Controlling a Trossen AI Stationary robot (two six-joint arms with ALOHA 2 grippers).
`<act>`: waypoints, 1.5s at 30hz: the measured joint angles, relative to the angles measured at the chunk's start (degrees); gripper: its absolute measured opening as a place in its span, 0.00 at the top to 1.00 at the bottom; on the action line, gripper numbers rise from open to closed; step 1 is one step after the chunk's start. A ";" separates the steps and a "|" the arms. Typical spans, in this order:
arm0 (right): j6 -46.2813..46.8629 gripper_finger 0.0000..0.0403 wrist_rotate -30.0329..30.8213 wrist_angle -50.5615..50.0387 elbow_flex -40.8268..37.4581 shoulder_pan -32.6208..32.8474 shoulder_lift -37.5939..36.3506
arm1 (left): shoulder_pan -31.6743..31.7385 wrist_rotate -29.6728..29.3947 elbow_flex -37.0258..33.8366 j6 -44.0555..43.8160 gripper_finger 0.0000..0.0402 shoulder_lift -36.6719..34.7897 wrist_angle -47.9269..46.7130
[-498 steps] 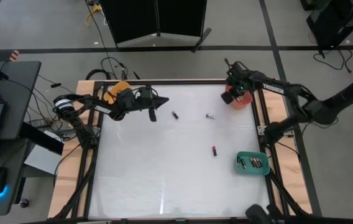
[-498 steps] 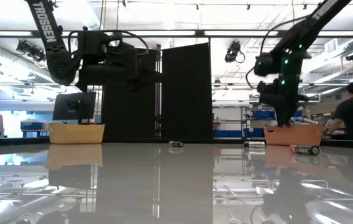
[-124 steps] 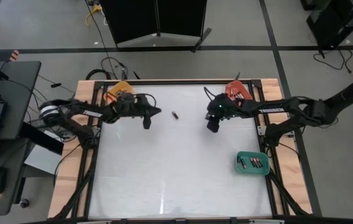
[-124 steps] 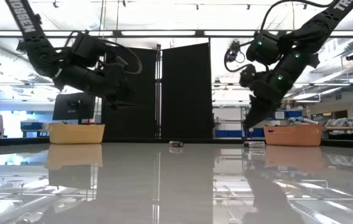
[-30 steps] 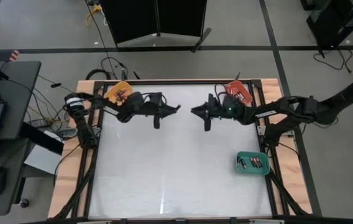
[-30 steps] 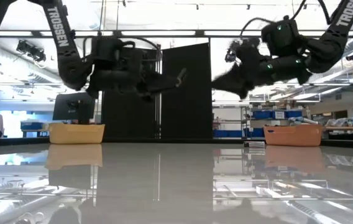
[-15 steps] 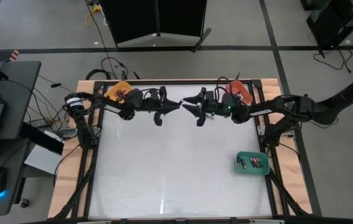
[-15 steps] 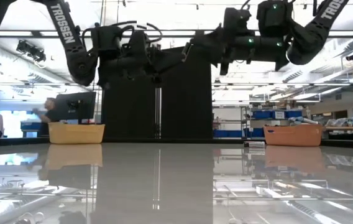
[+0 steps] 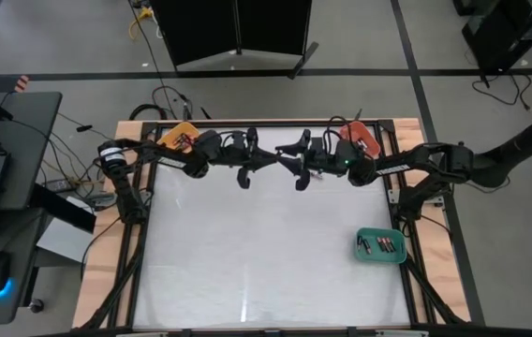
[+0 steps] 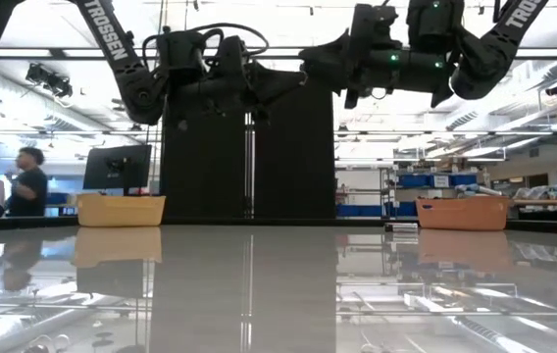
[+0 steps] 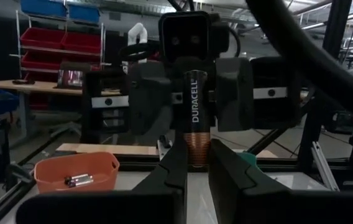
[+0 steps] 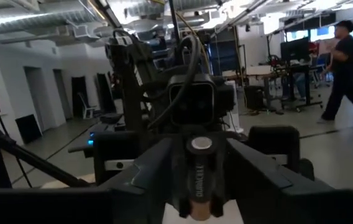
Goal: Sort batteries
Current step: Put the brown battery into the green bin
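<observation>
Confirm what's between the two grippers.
A Duracell battery bridges the left gripper and the right gripper in the air, copper end between the left's fingers. Clearest in the left wrist view.

Overhead and table-level views of the table (image 9: 257,253); wrist cameras face to face.

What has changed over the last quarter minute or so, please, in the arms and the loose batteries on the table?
Two of the three loose batteries have left the table. Both arms rose and swung inward: the left claw and right claw now meet tip to tip above the far edge, the left gripping one Duracell battery, the right closing on it. The orange tray, red-orange tray and green tray stayed put.
</observation>
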 joint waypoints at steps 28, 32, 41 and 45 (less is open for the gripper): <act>-5.87 0.84 3.35 -25.70 0.00 2.47 -17.57 | 0.49 -2.60 0.42 4.29 0.55 0.00 -3.23; -3.09 0.84 9.09 -42.63 0.04 4.91 -24.21 | 0.49 -3.54 -0.21 6.99 0.55 0.00 -3.38; 17.29 0.84 12.05 -75.77 0.07 12.88 -31.65 | 1.61 -5.79 -1.24 9.09 0.54 0.00 -3.02; 28.30 0.84 8.06 -90.37 1.40 17.93 -32.13 | 1.63 -5.79 -1.24 9.07 0.54 0.00 -3.03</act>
